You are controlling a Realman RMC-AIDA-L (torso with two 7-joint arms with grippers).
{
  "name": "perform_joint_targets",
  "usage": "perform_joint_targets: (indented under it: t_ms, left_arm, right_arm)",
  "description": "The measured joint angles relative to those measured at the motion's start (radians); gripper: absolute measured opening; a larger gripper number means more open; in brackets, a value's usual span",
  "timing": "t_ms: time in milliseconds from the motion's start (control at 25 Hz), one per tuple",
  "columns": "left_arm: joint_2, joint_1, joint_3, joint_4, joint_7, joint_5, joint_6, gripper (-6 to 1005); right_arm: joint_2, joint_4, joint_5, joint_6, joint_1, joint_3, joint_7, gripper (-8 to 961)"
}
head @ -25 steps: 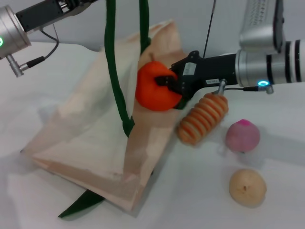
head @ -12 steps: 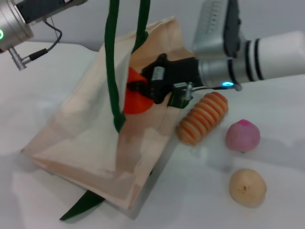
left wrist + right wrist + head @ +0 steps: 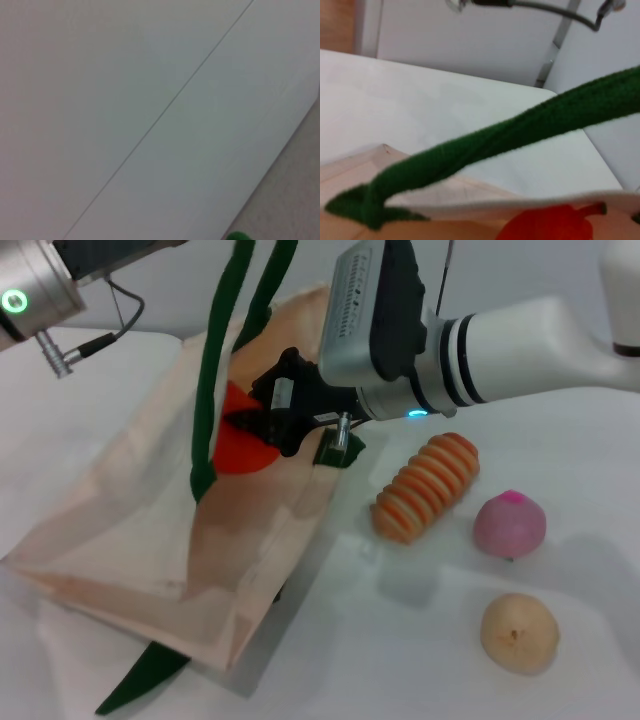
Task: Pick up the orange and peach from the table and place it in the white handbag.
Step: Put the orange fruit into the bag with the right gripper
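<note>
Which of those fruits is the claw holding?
The orange, the bright red-orange one in the right claw at the bag's mouth. The pink peach, the tan fruit and the ribbed piece lie untouched on the table.

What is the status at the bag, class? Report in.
Right gripper shut on the orange, inside the white handbag mouth. Left gripper out of view, green handles lifted. Peach on table, untouched.

A pale blank surface [image 3: 150, 100] crossed by a thin diagonal line, with a green speck [image 3: 239, 236] at the edge.
</note>
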Motion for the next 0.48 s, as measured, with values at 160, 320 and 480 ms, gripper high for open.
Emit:
perform_joint_targets:
  t_ms: [160,320,480]
  left_arm:
    - [-0.002,-0.019,-0.004,-0.01,0.001,0.0,-0.002,129]
    - [-0.005,-0.029,-0.003,-0.012,0.001,-0.008,-0.005,129]
    - [-0.006,-0.028,-0.005,-0.016,0.001,-0.013,0.001,129]
  right_arm:
    - [0.003,0.018,0.001,0.046,0.004,0.012,-0.037,58]
    - [0.003,0.038,0.002,0.091,0.008,0.038,-0.083,59]
    - [0.003,0.07,0.002,0.136,0.011,0.101,-0.169,59]
